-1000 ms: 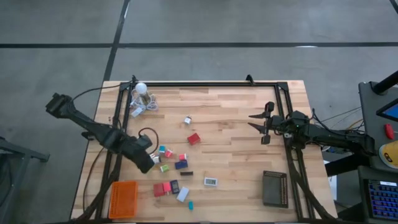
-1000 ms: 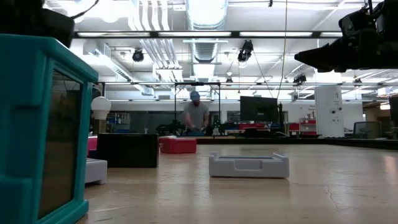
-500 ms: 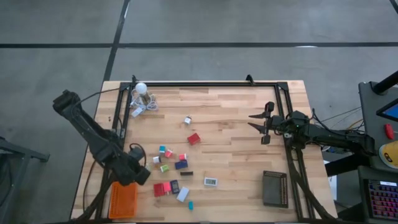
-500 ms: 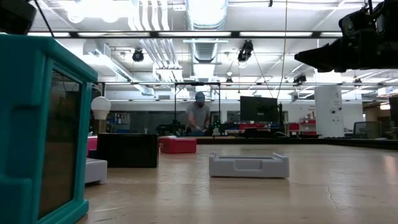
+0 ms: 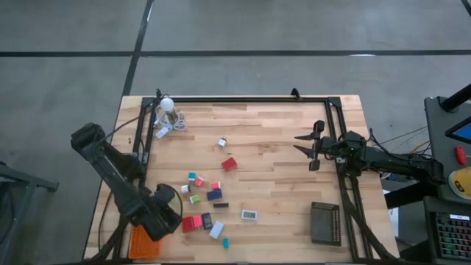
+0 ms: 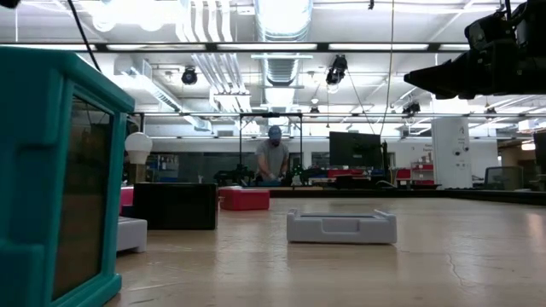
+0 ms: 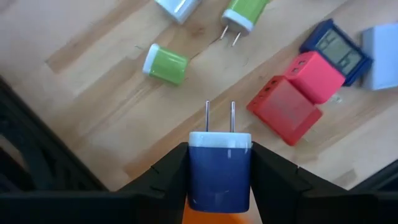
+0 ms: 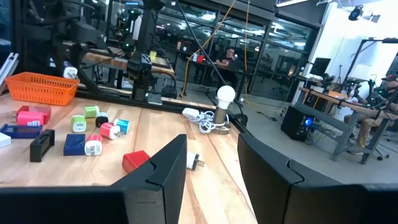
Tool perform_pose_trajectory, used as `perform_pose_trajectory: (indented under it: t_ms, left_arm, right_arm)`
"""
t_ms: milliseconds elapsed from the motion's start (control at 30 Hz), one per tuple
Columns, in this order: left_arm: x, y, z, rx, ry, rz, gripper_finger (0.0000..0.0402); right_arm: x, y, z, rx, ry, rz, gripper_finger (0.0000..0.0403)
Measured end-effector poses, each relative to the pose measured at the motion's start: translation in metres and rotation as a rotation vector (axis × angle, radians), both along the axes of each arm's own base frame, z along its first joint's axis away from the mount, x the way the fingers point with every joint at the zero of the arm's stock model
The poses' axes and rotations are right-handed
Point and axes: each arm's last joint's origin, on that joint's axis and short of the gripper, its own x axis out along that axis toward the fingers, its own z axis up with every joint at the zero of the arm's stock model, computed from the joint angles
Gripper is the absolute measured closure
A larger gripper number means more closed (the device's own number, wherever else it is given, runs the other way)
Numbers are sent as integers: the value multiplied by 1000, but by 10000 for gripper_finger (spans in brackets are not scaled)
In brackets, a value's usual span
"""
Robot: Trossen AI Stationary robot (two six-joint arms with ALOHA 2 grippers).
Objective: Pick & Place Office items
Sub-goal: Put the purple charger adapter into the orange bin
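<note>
Left claw, lower left of high view, clenched on navy plug adapter, prongs fwd, w/ orange tray just beneath. Step in hand (judged): carry to drop-off. Next move calls for centring over tray, lowering, then letting go.

Right claw, right of frame, idle above tabletop, fingers apart, nothing btwn them.

Other office items lie scattered lower centre on pale wood planks. Black tray at lower right. Beyond: open workshop, person at far bench.
</note>
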Motion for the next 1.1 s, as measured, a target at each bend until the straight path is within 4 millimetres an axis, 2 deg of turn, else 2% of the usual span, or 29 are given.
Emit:
perform_pose_trajectory:
  t_ms: [167, 400, 833, 1100]
  left_arm:
    - [-6, -17, -3, 0, 11, 35, 252]
    - [-23, -29, -2, -45, 4, 190, 252]
    - [-48, -57, -11, -146, 83, 344, 252]
    - [-52, -59, -14, -146, 91, 343, 252]
  right_arm:
    - [0, 0, 0, 0, 0, 0, 264]
    - [0, 0, 0, 0, 0, 0, 264]
    - [0, 0, 0, 0, 0, 0, 264]
    - [0, 0, 0, 0, 0, 0, 264]
